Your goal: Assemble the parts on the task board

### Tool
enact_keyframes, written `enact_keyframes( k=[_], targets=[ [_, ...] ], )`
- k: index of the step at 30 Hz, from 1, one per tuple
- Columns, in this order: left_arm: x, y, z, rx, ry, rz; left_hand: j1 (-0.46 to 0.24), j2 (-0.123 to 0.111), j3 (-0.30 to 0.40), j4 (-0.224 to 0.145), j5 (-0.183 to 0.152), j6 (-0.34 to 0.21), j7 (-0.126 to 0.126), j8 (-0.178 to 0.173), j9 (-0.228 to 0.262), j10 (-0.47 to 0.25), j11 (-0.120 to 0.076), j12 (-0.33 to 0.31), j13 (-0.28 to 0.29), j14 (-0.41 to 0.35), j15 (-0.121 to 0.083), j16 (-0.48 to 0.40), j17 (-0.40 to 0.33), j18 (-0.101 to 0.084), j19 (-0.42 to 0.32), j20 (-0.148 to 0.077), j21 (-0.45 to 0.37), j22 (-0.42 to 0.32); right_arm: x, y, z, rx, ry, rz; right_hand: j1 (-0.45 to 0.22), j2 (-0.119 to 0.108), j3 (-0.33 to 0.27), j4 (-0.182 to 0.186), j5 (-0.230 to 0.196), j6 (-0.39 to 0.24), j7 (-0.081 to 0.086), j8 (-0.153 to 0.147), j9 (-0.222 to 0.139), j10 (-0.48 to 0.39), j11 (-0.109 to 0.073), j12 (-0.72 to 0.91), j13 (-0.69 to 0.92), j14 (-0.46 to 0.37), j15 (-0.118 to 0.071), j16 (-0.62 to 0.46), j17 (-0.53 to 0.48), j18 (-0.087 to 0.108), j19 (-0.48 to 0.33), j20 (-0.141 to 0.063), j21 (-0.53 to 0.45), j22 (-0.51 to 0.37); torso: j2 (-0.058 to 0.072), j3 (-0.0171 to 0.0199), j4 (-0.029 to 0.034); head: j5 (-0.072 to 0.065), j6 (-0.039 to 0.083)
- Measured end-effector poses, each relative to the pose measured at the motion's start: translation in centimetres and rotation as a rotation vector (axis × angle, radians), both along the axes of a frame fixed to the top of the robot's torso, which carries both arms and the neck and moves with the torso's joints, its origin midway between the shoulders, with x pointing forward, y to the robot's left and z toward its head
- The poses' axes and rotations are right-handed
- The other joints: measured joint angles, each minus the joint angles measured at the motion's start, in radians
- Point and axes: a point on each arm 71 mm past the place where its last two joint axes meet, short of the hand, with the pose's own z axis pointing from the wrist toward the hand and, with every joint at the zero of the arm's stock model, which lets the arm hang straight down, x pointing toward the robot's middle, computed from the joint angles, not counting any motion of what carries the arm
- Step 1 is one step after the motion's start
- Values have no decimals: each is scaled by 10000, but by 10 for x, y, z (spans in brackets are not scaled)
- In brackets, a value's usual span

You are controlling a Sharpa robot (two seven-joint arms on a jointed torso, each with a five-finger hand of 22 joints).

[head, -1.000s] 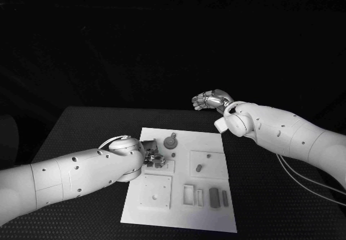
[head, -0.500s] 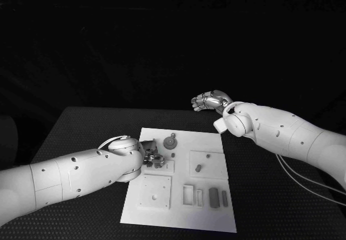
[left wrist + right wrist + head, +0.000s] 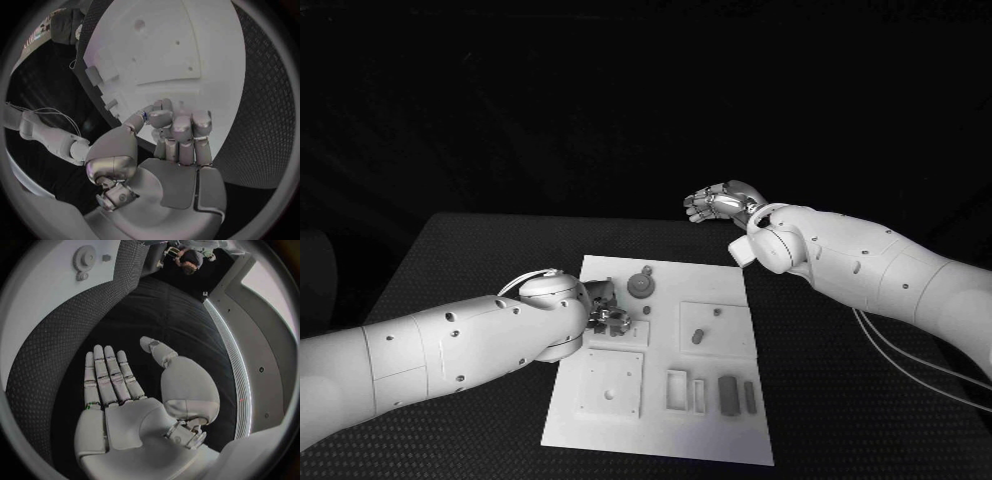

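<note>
Left hand (image 3: 606, 316) down on task board (image 3: 733, 445), fingers curled, contents untellable, beside gear part (image 3: 640, 286); right hand (image 3: 720, 201) spread, empty, beyond board's far edge; seating step probably underway, careful alignment needed next.

No legible text, label, brand, number or sign on any surface. The task board (image 3: 669, 400), its parts and both arms carry plain, unmarked faces.
</note>
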Motion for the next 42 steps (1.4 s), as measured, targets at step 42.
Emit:
enact_keyframes(
  k=[42],
  targets=[
    [10, -11, 4, 653, 467, -302, -25, 25, 59, -60, -215, 60, -10, 42, -20, -15, 15, 40, -44, -17, -17, 0, -69, -80, 1, 3, 0, -24, 1, 3, -2, -8, 33, 11, 1, -1, 0, 0, 0, 0, 0, -2, -16, -1, 1, -36, -2, 0, -1, 0, -16, 0, 0, 0, 0, 29, 3, 6, 4, 1, -5]
  ],
)
